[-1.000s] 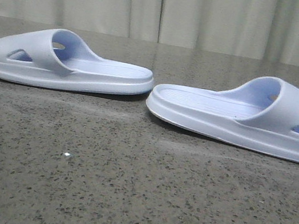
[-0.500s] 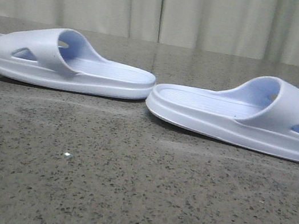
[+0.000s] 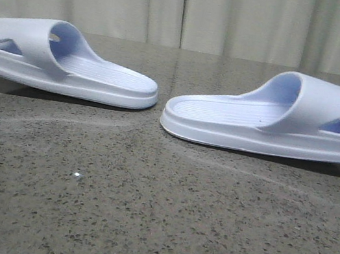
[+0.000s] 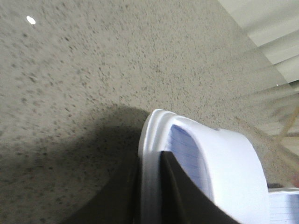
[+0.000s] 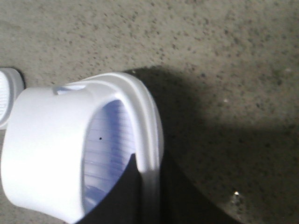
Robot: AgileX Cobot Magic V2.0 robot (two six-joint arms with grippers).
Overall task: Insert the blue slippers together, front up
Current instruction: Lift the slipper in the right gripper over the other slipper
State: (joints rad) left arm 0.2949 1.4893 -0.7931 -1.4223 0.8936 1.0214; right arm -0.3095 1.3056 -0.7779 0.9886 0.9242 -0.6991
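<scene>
Two pale blue slippers are on the speckled table, heels facing each other with a small gap between them. In the front view the left slipper (image 3: 63, 62) has its strap at the far left and the right slipper (image 3: 276, 123) has its strap at the right; neither gripper shows there. In the left wrist view my left gripper (image 4: 150, 158) is shut on the sole rim of the left slipper (image 4: 233, 177). In the right wrist view my right gripper (image 5: 148, 161) is shut on the sole rim of the right slipper (image 5: 46, 149), one finger inside on the footbed.
The grey speckled stone table (image 3: 154, 216) stretches in front of the slippers. A pale curtain (image 3: 191, 9) hangs behind its far edge. The other slipper's end shows at an edge of each wrist view (image 4: 285, 207) (image 5: 7, 93).
The left slipper has shifted left and risen a little, and the dark gripper part at the left edge has left the view. The right slipper has risen and levelled.
</scene>
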